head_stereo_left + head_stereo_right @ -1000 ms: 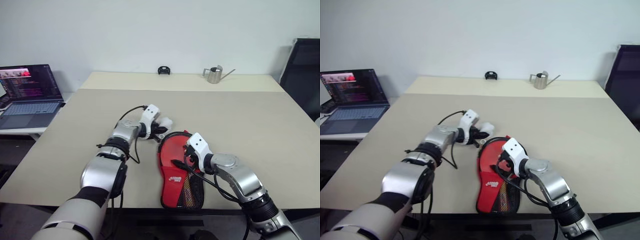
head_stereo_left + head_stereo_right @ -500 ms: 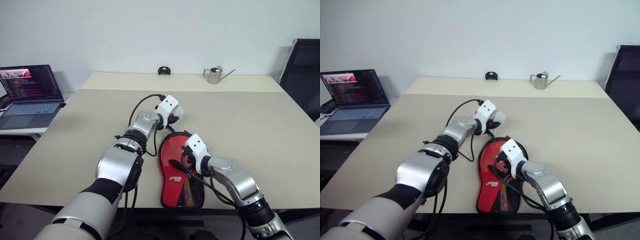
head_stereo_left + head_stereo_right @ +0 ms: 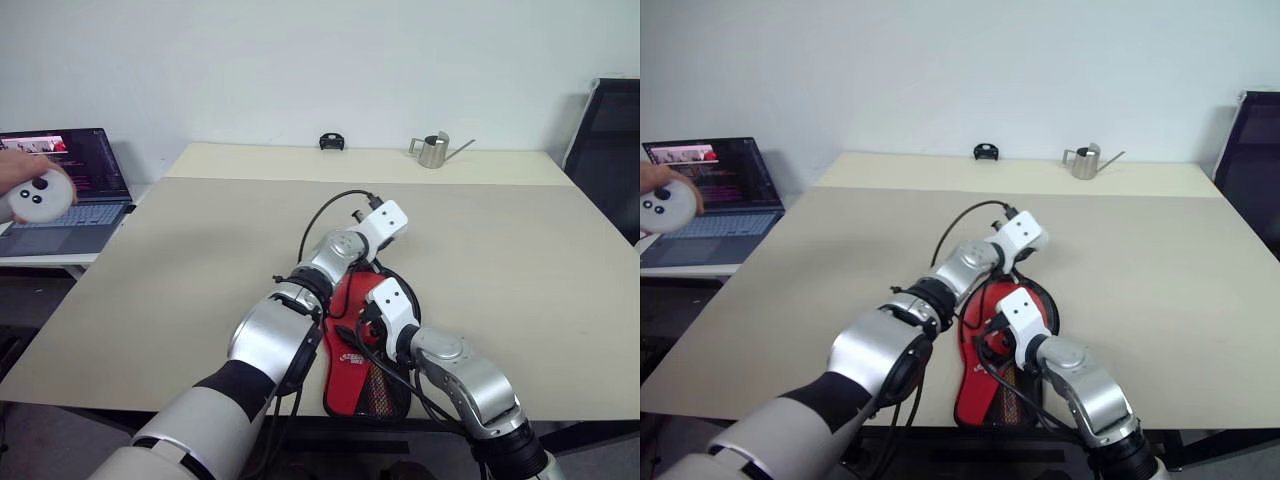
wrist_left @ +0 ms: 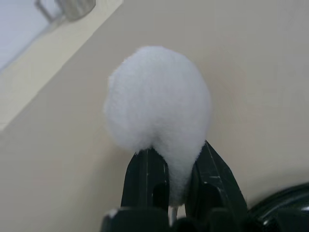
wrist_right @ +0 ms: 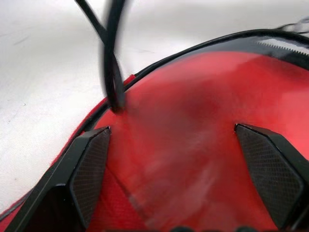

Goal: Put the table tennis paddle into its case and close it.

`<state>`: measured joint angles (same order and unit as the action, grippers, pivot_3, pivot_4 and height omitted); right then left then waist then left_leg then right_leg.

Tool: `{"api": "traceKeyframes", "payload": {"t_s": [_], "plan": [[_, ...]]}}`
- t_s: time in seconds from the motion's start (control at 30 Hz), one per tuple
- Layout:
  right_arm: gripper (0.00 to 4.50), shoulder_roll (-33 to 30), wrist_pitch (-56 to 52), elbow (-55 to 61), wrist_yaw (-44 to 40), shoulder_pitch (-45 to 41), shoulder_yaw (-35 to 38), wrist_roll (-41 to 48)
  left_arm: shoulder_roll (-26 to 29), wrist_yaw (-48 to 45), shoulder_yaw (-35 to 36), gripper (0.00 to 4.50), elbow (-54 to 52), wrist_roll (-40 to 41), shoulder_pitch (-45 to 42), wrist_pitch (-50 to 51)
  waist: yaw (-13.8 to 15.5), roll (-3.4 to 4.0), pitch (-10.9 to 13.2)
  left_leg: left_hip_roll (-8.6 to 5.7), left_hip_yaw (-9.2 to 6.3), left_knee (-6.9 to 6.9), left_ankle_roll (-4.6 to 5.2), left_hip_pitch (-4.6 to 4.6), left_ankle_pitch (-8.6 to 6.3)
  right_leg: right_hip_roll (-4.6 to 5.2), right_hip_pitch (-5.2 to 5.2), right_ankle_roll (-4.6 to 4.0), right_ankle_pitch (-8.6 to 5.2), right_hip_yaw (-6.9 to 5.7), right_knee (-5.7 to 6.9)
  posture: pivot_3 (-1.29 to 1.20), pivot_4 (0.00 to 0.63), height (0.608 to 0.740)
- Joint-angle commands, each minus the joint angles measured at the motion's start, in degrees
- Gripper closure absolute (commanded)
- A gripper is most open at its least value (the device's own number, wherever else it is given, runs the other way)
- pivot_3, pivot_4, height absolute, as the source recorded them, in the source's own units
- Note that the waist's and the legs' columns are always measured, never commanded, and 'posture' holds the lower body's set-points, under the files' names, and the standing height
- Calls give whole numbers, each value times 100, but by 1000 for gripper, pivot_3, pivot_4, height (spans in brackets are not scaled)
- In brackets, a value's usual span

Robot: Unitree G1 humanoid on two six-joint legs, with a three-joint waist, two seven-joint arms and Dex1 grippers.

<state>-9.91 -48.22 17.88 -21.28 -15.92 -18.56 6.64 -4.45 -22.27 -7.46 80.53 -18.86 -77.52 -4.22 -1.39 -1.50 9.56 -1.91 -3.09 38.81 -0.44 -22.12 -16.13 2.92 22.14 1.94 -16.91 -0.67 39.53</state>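
- Swinging rightward since a second ago, the left tool [image 4: 169,193] pinches a white fluffy pom-pom [image 4: 159,101] beyond the case [image 3: 400,385]
- Right tool [image 5: 174,169], wide, hovers over the paddle [image 3: 350,310], which lies in the case at the table's [image 3: 180,260] near edge, handle toward the robot

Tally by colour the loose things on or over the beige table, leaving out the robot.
Red: 2, round red rubber-faced paddle, soft red and black fabric case
Black: 1, small black object at the far edge
Silver: 1, small metal watering can
White: 1, fluffy white pom-pom
Total: 5
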Motion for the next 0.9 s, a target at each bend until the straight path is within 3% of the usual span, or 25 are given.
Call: {"api": "traceKeyframes", "payload": {"t_s": [0.03,0.3,0.53,0.57,0.83,0.9], "plan": [[0,10,-530,-279,70,359,-141,47,-353,11,-20,4391,-184,-56,-507,-362,9,0,0,-2,-1,-1,0,0,0,0,-1,1,-1,0,-2,0,150,740],[0,52,-562,-226,178,408,-130,54,-788,-449,-57,4391,-184,-77,-407,-487,-5,3,-1,-24,-8,-8,1,0,-1,9,-3,17,-10,1,-9,0,150,740],[0,80,-532,-319,177,310,-131,62,-537,-862,-339,4391,-127,-315,-33,-185,-14,4,-2,-29,-11,-8,2,4,-1,12,-6,18,-10,2,-7,0,150,740],[0,75,-529,-324,168,307,-139,65,-484,-944,-337,3661,-124,-304,8,-129,-16,4,-2,-30,-11,-9,2,6,-1,11,-7,18,-10,3,-7,0,150,740],[0,8,-477,-443,43,186,-189,68,-163,-924,-560,917,-136,-558,142,-52,-32,4,-2,-30,-11,-9,3,11,-1,11,-9,18,-10,4,-6,0,150,740],[0,-39,-431,-537,-29,101,-190,63,-43,-924,-511,917,-144,-521,119,-20,-46,4,-2,-29,-11,-9,3,15,-1,11,-9,18,-10,5,-3,0,150,740]]}}
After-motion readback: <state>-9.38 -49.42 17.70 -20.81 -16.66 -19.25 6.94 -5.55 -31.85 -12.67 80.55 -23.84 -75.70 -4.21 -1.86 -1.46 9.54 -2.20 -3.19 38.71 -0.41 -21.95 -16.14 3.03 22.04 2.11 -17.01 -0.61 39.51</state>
